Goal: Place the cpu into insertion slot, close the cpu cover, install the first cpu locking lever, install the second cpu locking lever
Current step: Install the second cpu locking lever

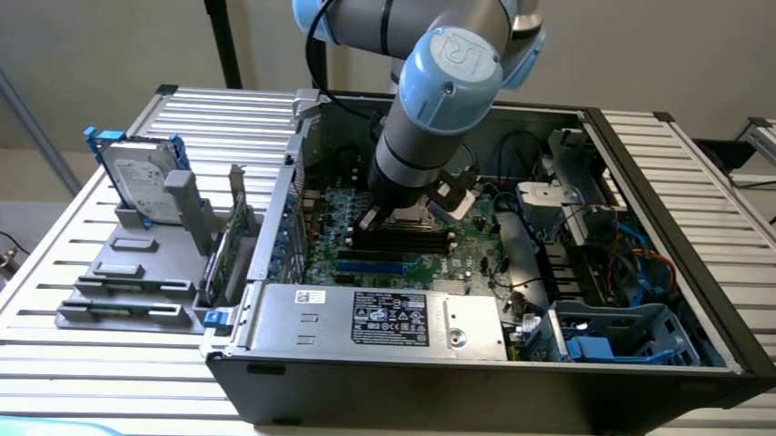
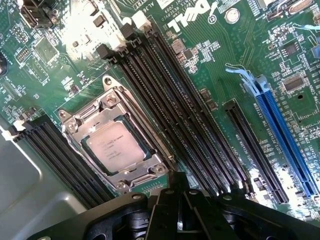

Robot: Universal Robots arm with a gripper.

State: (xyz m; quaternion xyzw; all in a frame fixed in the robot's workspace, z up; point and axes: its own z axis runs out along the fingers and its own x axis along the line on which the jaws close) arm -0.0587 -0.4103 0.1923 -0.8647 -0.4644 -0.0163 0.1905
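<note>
**Robot arm over an open computer case, chip seated in its socket**

An open desktop computer case (image 1: 485,363) lies on its side on a ribbed metal tabletop (image 1: 73,354). A grey and pale blue robot arm (image 1: 442,100) reaches down into the case, its lower end close above the green motherboard (image 1: 327,259) near the middle of the case.

From the wrist camera, the pincer (image 2: 175,200) appears as black fingers pressed together — clenched, with nothing between them. It hangs just beside one corner of the socket (image 2: 75,131), apart from it, over the long black memory slots (image 2: 170,110).

The cpu (image 2: 114,146) lies flat inside the socket, its silvery face with printed lettering turned upward. The cpu cover (image 2: 117,97) — a thin silvery metal frame — lies down around the chip, whose face shows through the central window. Whether the locking levers are latched cannot be told.

A long blue expansion slot (image 2: 282,135) runs parallel to the memory slots, well apart from the socket. Outside the case, near the tabletop's edge at the exterior view's left, a hard drive (image 1: 144,182) stands upright in a grey holder (image 1: 122,282).
</note>
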